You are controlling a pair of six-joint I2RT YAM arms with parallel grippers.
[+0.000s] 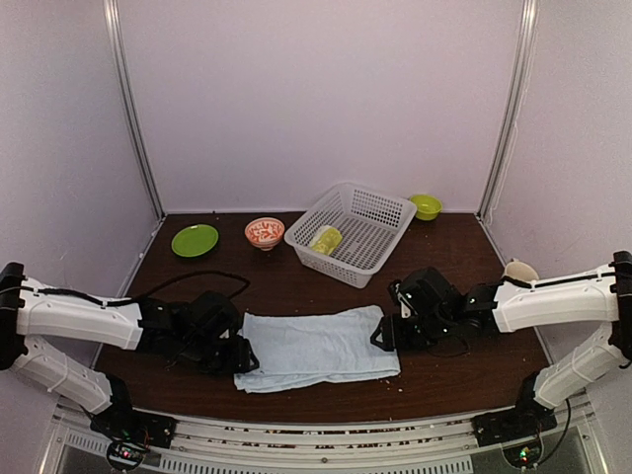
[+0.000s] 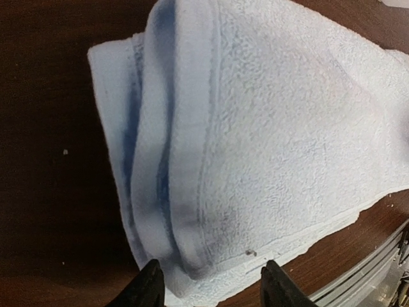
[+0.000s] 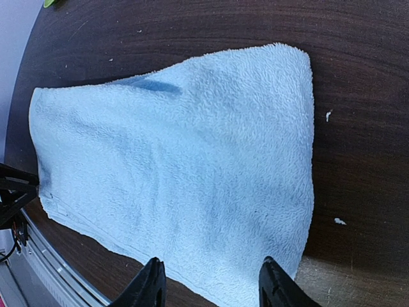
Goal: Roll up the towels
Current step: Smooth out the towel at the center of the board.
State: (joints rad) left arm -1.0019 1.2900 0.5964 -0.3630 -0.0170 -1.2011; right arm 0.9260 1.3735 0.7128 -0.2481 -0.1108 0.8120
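A pale blue towel (image 1: pixel 318 346) lies flat and lengthwise on the dark table between the two arms. In the left wrist view the blue towel (image 2: pixel 255 128) has its near end doubled over in thick folds. My left gripper (image 2: pixel 211 284) hangs open just above that end, one finger on each side of the towel's corner (image 1: pixel 242 357). My right gripper (image 3: pixel 211 281) is open over the blue towel (image 3: pixel 179 166) at its other end (image 1: pixel 385 336), holding nothing. The lime-green towel (image 1: pixel 326 239) sits rolled up inside the white mesh basket (image 1: pixel 380 212).
At the back left are a green plate (image 1: pixel 195 240) and a red-and-white bowl (image 1: pixel 264 232). A small green bowl (image 1: pixel 426 205) stands behind the basket, and a pale cup (image 1: pixel 520 269) sits by the right arm. The metal front rail (image 1: pixel 326 434) runs close to the towel.
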